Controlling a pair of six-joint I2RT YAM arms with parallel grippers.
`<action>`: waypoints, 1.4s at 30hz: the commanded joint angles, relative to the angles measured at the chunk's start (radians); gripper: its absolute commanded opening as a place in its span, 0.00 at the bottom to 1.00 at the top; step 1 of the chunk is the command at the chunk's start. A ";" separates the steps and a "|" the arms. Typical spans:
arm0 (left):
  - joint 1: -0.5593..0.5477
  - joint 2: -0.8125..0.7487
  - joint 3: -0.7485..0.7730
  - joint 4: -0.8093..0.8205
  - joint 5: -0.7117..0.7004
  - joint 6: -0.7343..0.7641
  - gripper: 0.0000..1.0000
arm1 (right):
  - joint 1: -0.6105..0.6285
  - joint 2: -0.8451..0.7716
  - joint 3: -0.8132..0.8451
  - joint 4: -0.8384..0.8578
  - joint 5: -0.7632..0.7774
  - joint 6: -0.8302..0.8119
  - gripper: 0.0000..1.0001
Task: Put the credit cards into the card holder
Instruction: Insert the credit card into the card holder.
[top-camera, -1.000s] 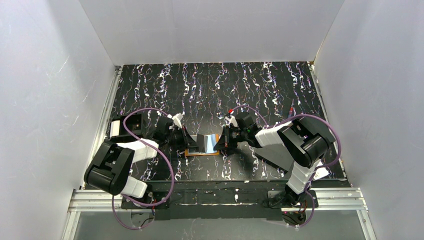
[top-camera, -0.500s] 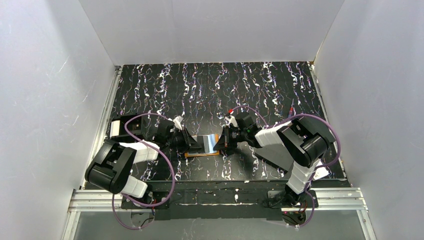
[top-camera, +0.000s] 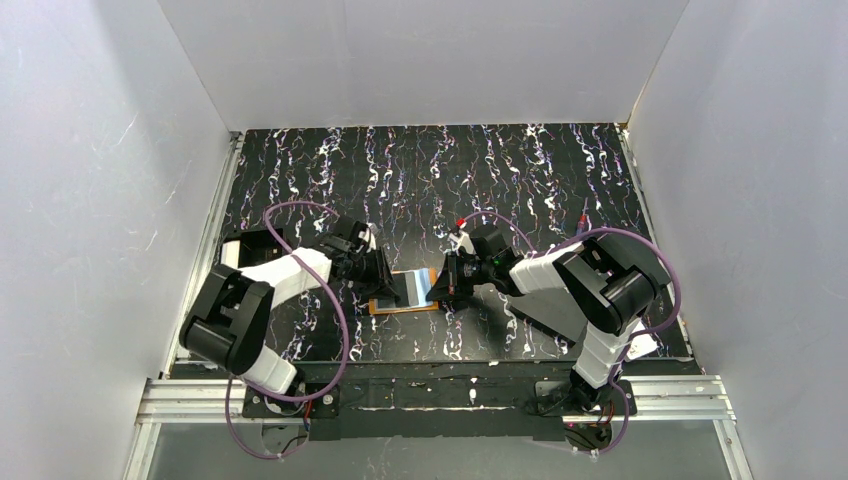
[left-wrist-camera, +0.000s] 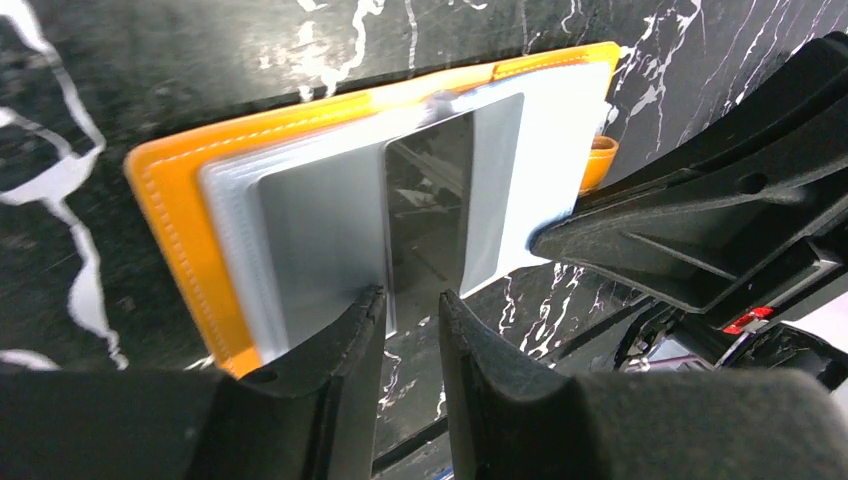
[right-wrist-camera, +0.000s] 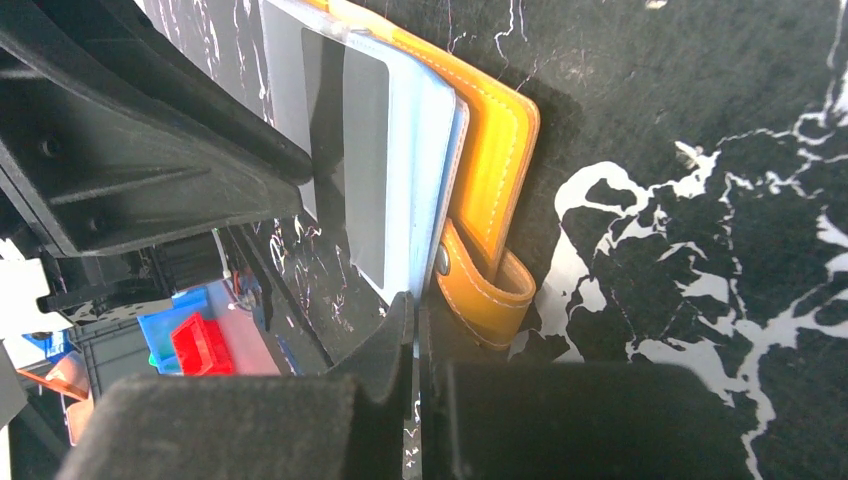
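Card holder (left-wrist-camera: 170, 200) is seen lying open on the table (top-camera: 440, 180), directly ahead of the left gripper (left-wrist-camera: 412, 305) and touched by the right gripper (right-wrist-camera: 414, 310); a dark card (left-wrist-camera: 430, 210) is lodged in its clear sleeves (left-wrist-camera: 310, 230), its edge just ahead of the left fingertips (left-wrist-camera: 362, 312); those jaws, shut a second ago, are now parted by a narrow gap; the right jaws are kept closed at the sleeves' edge beside the snap tab (right-wrist-camera: 485, 290); whether a sleeve is pinched cannot be told.
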 joint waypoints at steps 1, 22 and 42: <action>-0.036 0.057 0.026 0.003 -0.011 0.012 0.24 | 0.006 0.007 0.008 -0.027 0.010 -0.031 0.01; -0.145 0.158 0.076 0.243 0.067 -0.045 0.35 | 0.006 -0.002 0.023 -0.071 0.015 -0.063 0.01; -0.109 0.018 -0.024 0.441 0.310 -0.226 0.57 | -0.022 -0.208 0.114 -0.505 0.138 -0.302 0.40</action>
